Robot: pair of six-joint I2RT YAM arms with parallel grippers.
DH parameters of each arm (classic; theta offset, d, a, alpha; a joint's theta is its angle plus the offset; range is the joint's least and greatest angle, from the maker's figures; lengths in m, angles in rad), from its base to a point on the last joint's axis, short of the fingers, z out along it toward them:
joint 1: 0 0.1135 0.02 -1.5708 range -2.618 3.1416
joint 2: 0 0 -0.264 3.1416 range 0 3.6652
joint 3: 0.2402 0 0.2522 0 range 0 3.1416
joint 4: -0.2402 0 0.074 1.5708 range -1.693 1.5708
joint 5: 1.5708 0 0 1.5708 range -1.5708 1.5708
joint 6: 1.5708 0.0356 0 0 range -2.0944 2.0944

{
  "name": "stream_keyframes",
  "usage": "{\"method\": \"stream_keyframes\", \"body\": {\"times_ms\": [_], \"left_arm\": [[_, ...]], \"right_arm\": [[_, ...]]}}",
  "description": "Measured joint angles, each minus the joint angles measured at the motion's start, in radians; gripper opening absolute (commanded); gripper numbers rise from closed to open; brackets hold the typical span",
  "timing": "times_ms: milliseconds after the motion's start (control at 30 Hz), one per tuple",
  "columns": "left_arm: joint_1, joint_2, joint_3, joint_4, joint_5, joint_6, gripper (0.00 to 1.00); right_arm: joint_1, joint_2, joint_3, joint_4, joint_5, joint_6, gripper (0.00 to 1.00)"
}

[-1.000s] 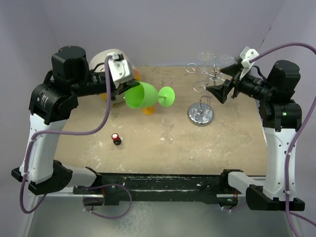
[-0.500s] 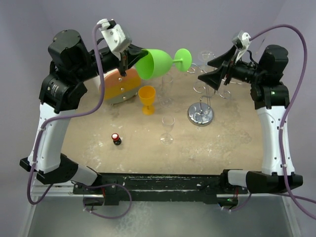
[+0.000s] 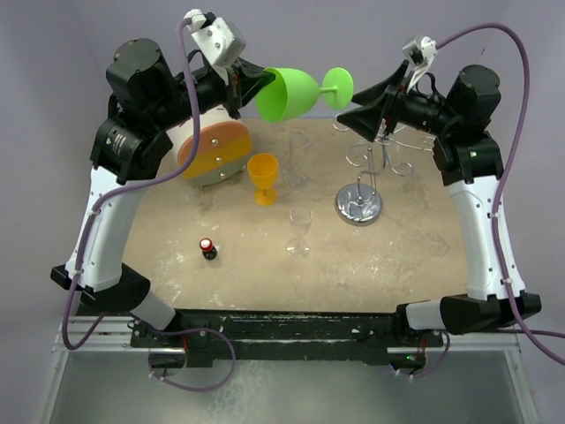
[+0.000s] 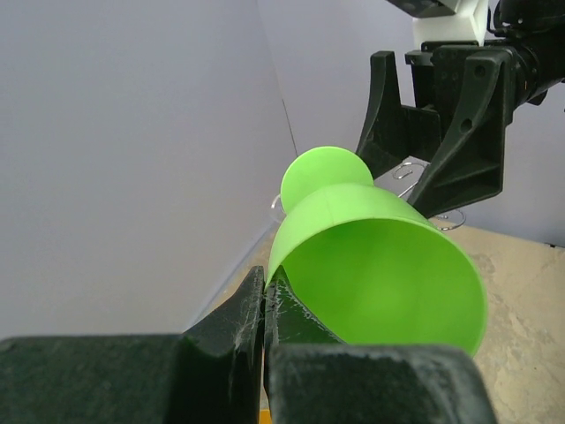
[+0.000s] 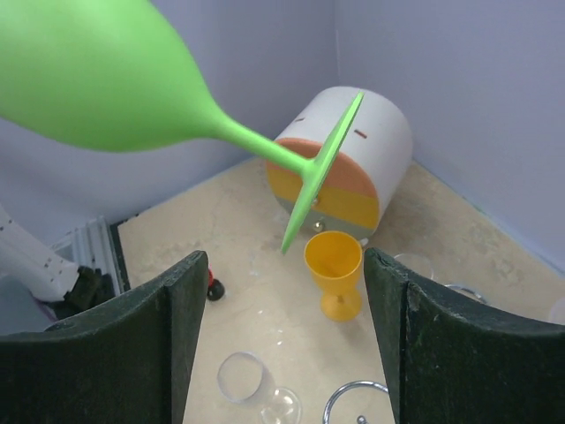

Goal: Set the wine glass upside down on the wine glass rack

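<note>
Above the table's far side: the green wine glass (image 3: 291, 93) is held on its side in the air between the two arms.

The left gripper (image 3: 244, 88) is clenched on the rim of the bowl, so the stem and round foot point toward the right arm. The right gripper (image 3: 353, 115) is spread wide and grasps nothing; in its wrist view the foot lies between the two fingers (image 5: 132, 344), with no contact visible. The wine glass rack (image 3: 359, 205) stands upright on the table (image 3: 424, 256) beneath the right gripper, lower than the glass, to its right and apart from it. On the table also stand an orange goblet (image 3: 262, 177), a clear glass (image 3: 300, 231), a small red-capped bottle (image 3: 207, 248) and a round white-and-orange container (image 3: 214, 146).
</note>
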Motion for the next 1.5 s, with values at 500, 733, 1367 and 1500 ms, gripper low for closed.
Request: {"method": "stream_keyframes", "body": {"times_ms": [500, 733, 1367, 1500], "left_arm": [[-0.001, 0.034, 0.006, 0.009, -0.023, -0.008, 0.00], [-0.003, 0.044, 0.006, 0.008, -0.040, -0.005, 0.00], [-0.029, 0.061, 0.013, 0.000, -0.066, 0.026, 0.17], [-0.030, 0.054, 0.008, 0.000, -0.073, 0.026, 0.35]], "right_arm": [[0.000, 0.082, 0.053, 0.094, 0.143, 0.185, 0.29], [0.002, 0.083, 0.050, 0.121, 0.151, 0.251, 0.26], [0.006, 0.083, 0.020, 0.129, 0.214, 0.296, 0.00], [-0.002, 0.081, 0.045, 0.067, 0.276, 0.246, 0.00]]}}
